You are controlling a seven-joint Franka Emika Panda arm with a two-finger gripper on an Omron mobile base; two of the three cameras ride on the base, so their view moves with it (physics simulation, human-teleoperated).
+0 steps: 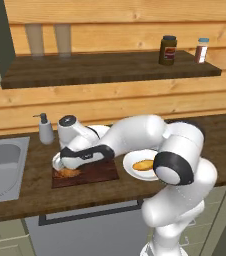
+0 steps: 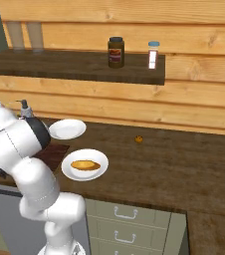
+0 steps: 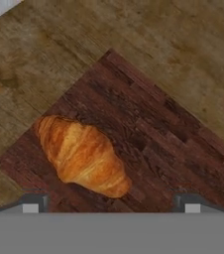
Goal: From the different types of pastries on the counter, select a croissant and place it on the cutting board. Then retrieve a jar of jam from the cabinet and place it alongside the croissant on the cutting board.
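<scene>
The croissant [image 3: 82, 155] lies flat on the cutting board [image 3: 153, 134], directly beneath the gripper [image 3: 111, 203] and a little toward one fingertip, so the first half of the task looks done: pastry on board, nothing pinched. In the hand view the two fingertips stand spread wide, one at each side, with bare board between them and the croissant lying free, touching neither. From the left base view the gripper [image 1: 65, 165] hovers low over the near-left corner of the cutting board [image 1: 97, 172], with the croissant [image 1: 67, 173] just under it. The step in hand reads as the release and the start of the retreat. What the next move calls for, as I judge it, is a straight lift clear of the pastry so the fingertips do not drag it off the board, then a reach for the jar of jam, which I cannot pick out in these pictures; the dark yellow-labelled jar [image 2: 116, 52] and the blue-capped shaker [image 2: 153, 55] stand on the shelf [image 2: 74, 64], up and well away from the gripper. The other pastry, a golden bun [image 2: 85, 165], sits on a white plate [image 2: 100, 173] on the surface [image 2: 174, 159], beside the board.
</scene>
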